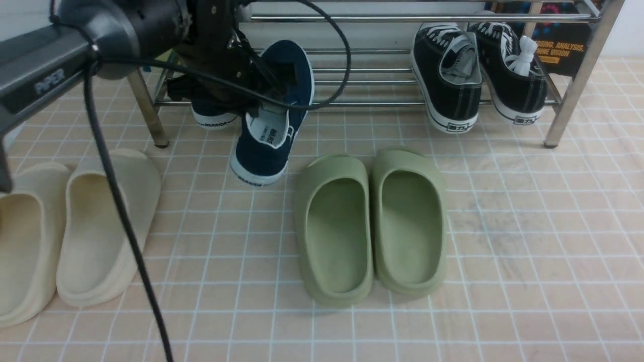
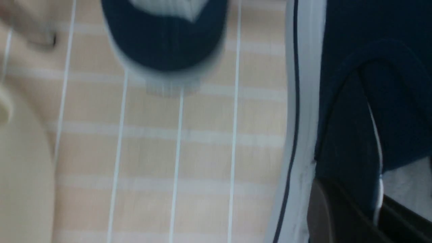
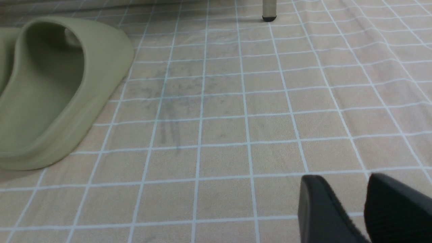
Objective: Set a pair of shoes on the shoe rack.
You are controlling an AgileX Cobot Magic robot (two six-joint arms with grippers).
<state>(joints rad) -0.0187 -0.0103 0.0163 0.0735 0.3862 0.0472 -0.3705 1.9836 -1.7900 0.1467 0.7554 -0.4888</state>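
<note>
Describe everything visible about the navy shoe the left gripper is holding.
The navy slip-on shoe has dark blue canvas, a white rubber sole with dark heel lettering, pale printed lining and no laces. It tilts steeply, toe up toward the shoe rack, heel low by the tiled floor. The left gripper is shut on its collar.

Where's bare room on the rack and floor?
Shoe rack lower shelf: bare between tilted navy shoe and black sneakers. Floor: bare right of green slippers. Crowded at left: cream slippers, other navy shoe.

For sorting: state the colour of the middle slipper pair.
The slippers are olive green; front view shows it best.
</note>
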